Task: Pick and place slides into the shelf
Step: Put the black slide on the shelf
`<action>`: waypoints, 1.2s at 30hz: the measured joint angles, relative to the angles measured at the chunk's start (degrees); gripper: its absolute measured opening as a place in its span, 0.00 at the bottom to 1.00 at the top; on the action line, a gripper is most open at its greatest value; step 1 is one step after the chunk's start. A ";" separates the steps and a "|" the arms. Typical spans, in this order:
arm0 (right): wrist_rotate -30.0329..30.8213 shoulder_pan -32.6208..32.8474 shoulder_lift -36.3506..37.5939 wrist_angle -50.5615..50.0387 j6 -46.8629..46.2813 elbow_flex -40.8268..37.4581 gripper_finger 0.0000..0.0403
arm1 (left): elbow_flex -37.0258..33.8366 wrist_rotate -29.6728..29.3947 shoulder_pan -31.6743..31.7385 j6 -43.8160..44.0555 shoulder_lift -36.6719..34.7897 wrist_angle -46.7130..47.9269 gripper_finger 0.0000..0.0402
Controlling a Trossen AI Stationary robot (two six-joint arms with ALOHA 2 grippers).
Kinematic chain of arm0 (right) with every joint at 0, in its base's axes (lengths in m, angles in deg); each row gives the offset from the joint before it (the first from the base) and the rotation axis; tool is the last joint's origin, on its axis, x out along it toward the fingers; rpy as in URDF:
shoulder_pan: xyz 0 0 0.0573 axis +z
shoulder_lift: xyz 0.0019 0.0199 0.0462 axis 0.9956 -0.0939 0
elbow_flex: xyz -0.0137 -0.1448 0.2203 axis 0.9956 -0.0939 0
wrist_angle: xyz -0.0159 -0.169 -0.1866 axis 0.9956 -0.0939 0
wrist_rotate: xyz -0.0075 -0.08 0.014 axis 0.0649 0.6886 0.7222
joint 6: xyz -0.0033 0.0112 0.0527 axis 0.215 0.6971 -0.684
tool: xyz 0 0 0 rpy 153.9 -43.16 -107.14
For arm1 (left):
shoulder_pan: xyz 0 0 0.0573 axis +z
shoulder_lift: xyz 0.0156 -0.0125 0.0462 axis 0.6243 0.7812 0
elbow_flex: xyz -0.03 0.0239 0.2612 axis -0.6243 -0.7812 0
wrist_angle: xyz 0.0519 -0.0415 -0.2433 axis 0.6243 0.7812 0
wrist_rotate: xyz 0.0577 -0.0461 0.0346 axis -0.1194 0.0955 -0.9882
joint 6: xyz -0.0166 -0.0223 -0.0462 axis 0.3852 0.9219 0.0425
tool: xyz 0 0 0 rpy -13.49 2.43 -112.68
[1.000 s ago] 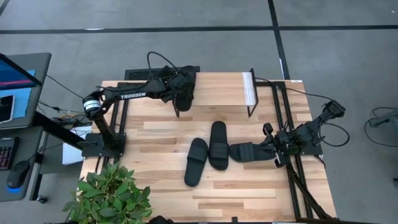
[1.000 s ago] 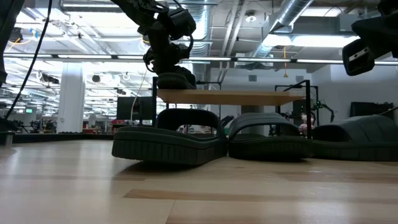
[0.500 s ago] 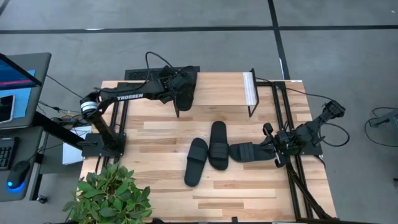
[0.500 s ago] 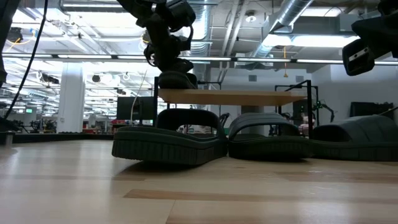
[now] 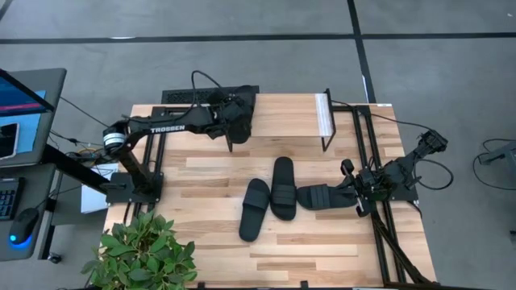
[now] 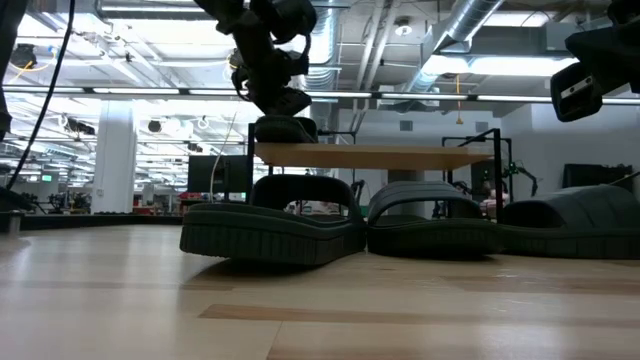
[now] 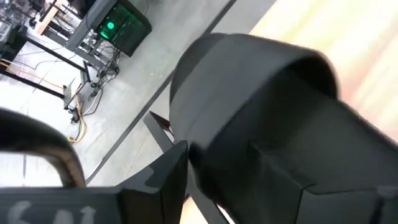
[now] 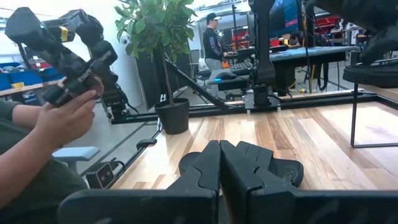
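Observation:
A black slide lies on the left end of the light wood shelf top, also seen in the low view as slide on shelf. My left gripper hovers just above it, open; in the left wrist view the slide fills the picture beside one finger. Three more slides rest sole-down on the table in front of the shelf. My right gripper waits shut at the table's right edge, close to the rightmost slide's end.
A potted plant stands at the table's near left corner. A desk with a monitor and keyboard lies left of the table. A person's hands hold a controller at the table's near side. Bare shelf top stretches right of the placed slide.
My left gripper has risen a little above the shelf's left end, while the slide has stayed lying on the shelf top.

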 joint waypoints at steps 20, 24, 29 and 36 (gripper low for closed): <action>0.00 -0.02 0.00 -0.01 0.00 0.00 0.00 | 0.03 -2.55 -14.77 -5.42 -14.32 0.69 0.38; -0.01 -0.01 0.00 0.00 -0.01 0.00 0.00 | 0.03 -0.31 -16.99 -6.03 -17.51 0.68 0.38; -0.01 0.00 0.00 0.00 0.00 0.00 0.00 | 0.03 2.83 -18.66 -10.64 -21.25 -2.10 0.38; -0.02 -0.02 0.00 -0.02 0.00 0.00 0.00 | 0.03 2.73 -18.39 -14.68 -26.17 -8.75 0.38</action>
